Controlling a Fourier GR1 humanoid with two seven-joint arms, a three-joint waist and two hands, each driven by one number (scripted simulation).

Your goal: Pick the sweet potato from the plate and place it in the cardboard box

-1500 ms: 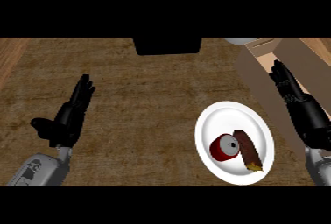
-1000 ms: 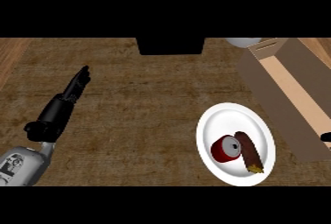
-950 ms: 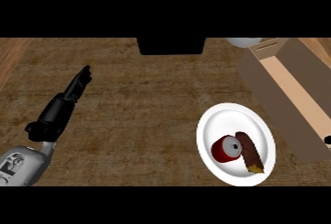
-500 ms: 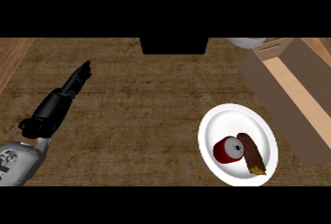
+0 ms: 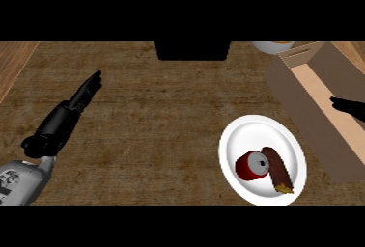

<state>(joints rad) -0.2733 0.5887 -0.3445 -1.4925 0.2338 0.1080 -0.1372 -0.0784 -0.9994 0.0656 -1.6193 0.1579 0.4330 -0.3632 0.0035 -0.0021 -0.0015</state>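
The left hand (image 5: 75, 106) lies over the left part of the tabletop (image 5: 157, 120) with its fingers straight and stretched toward the far edge, holding nothing and touching no object. Of the right hand (image 5: 349, 106) only a dark tip shows at the right edge, over the cardboard box (image 5: 314, 96); whether its fingers are spread or curled cannot be told. The tabletop is brown with a woven-looking grain, and a lighter wooden strip runs along its far left corner. The sweet potato (image 5: 278, 170) lies on the white plate (image 5: 246, 137) near the front right of the tabletop, just beside a red can (image 5: 251, 166) that stands upright on the same plate. The box stands open just right of the plate. A dark block (image 5: 192, 50) sits at the far edge, with a white bowl (image 5: 271, 47) beside the box's far end.
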